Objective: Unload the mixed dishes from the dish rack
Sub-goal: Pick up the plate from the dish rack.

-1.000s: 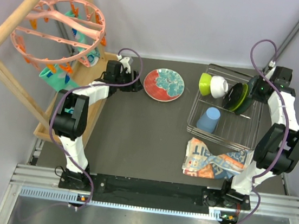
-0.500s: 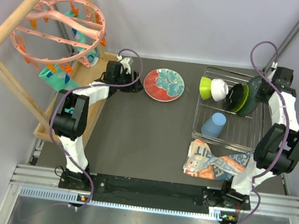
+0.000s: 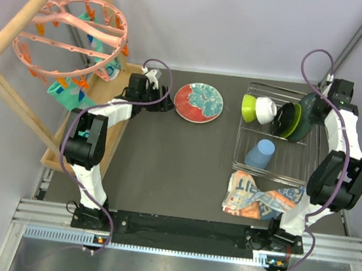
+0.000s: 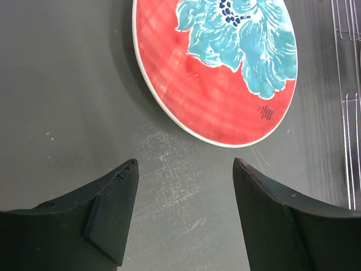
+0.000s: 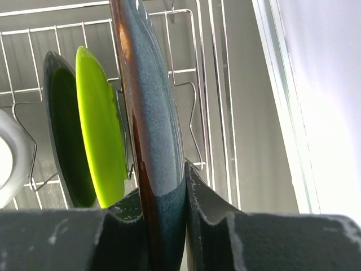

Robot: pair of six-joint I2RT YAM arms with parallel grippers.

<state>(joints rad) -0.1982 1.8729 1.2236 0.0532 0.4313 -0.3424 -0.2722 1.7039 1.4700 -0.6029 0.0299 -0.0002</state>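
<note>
Glossy glazed plate (image 5: 155,113) (wire rack (image 3: 284,158))

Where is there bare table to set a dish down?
Bare table lies between the red flowered plate and the dish rack, and across the middle nearer the arms. Crowded: the rack's far end; packet at its near edge.

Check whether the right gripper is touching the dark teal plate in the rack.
Touching. In the right wrist view, the right gripper clamps both faces of the dark teal plate, with no gap at either finger.
</note>
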